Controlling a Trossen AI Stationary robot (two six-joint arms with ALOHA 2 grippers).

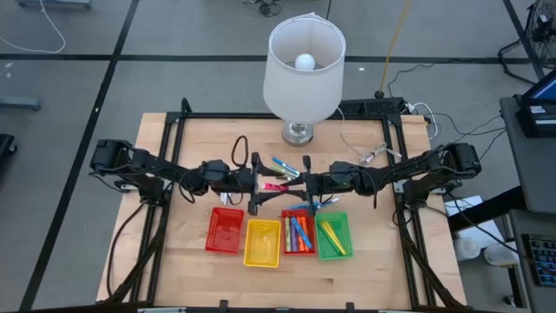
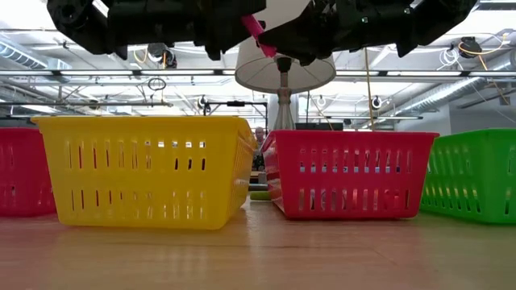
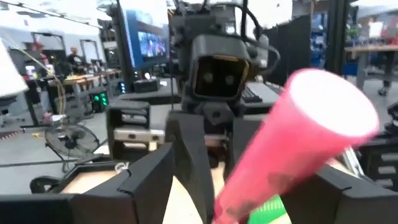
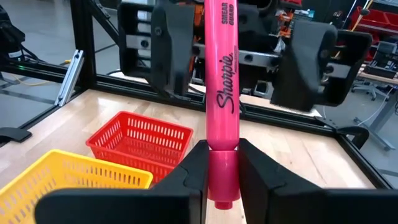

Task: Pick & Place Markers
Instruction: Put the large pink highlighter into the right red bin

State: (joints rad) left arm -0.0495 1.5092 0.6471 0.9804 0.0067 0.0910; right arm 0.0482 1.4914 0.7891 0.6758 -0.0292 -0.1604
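The pink marker (image 4: 222,93) is clamped in the right gripper (image 4: 222,177); the left gripper (image 4: 249,62) stands open around it. A mistimed handover may drop it.

You had a white-shaded lamp (image 1: 303,61) at the table's (image 1: 200,269) twelve o'clock edge. Four mesh trays sat in a row toward six o'clock: red tray (image 1: 224,230), yellow tray (image 1: 262,243), second red tray (image 1: 286,236), green tray (image 1: 334,236).
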